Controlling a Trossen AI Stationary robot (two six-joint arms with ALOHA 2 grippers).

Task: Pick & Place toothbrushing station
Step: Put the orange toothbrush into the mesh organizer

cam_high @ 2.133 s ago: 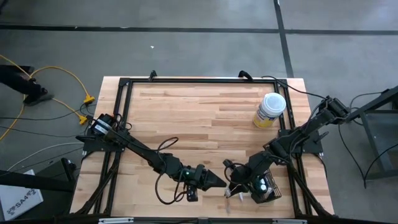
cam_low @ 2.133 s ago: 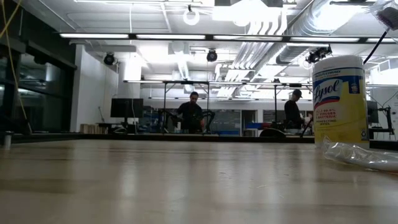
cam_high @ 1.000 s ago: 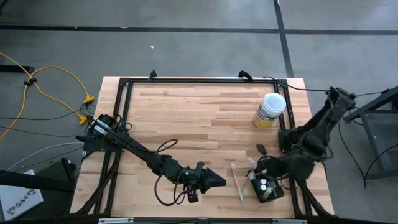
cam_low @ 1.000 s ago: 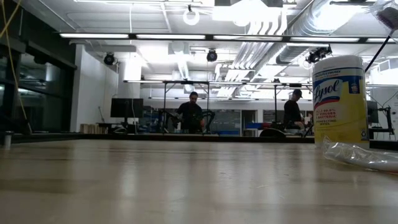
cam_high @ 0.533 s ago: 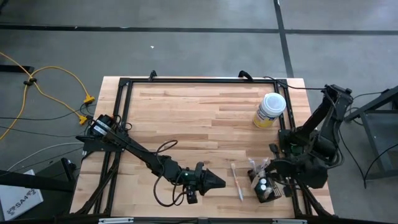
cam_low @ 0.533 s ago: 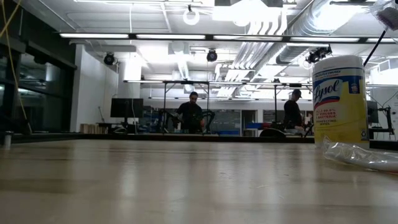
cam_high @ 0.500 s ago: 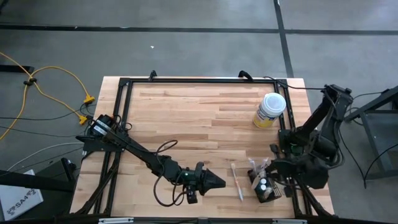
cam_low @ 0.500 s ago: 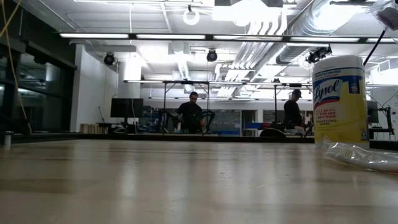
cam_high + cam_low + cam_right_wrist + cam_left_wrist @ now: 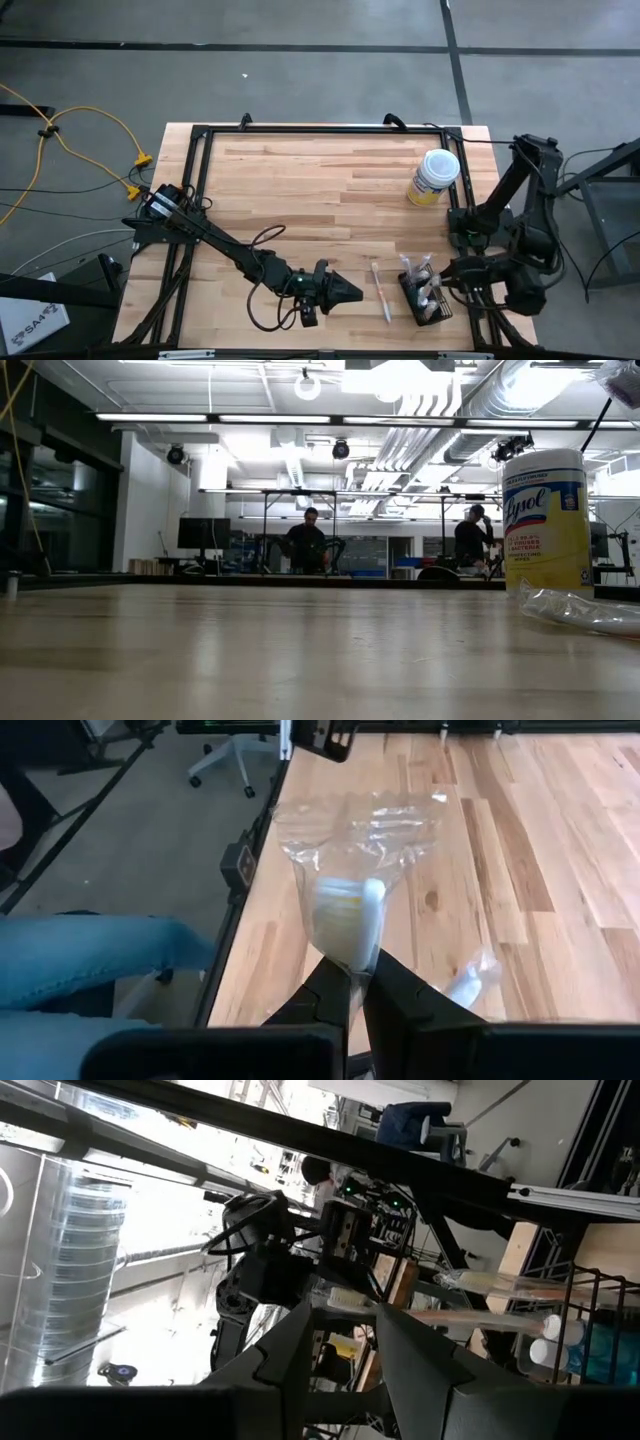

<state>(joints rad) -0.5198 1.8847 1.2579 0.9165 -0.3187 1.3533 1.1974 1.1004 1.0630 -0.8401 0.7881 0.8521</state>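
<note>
**Basket at the near right corner, right pincer clamped on a wrapped brush**

The black wire-mesh basket [image 9: 425, 300] stands near the table's [image 9: 320, 190] front right corner, just beside the right gripper [image 9: 362, 982]. That gripper is clenched on a clear plastic packet [image 9: 355, 860] holding what looks like a toothbrush. A loose toothbrush [image 9: 381, 291] lies just left of the basket. The left gripper [image 9: 352, 291] hovers high at the front edge, fingers parted around nothing, pointing toward the basket. A yellow canister [image 9: 434, 177] stands well behind.
</note>
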